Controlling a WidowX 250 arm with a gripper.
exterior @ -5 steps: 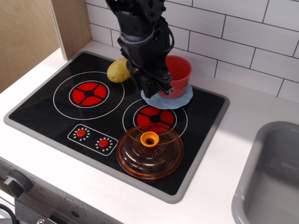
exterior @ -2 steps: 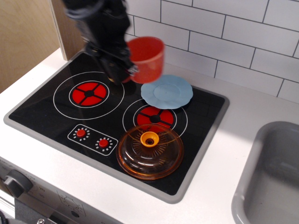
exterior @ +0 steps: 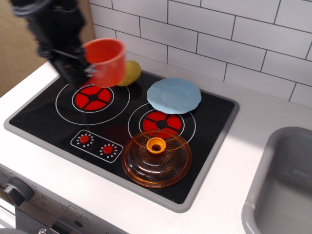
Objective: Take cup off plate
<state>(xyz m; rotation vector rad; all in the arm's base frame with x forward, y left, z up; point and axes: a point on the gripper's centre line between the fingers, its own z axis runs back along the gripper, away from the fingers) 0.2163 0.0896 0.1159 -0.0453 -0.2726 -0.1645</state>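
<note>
No readable text, brand, number or sign anywhere: none on the stove (exterior: 209, 146), its red knobs (exterior: 85, 139), the tiled wall (exterior: 253, 44) or the orange lid (exterior: 156, 158).

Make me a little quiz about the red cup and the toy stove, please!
1. True or false: the red cup sits on the blue plate.
2. What lies nearest the stove's front edge? A) yellow potato B) orange domed lid C) the plate
3. Fill in: the cup is held by the ____ above the left burner.

Key:
1. False; the cup is in the air, left of the empty plate.
2. B.
3. Gripper; it is blurred, but holds the cup's left side.
</note>
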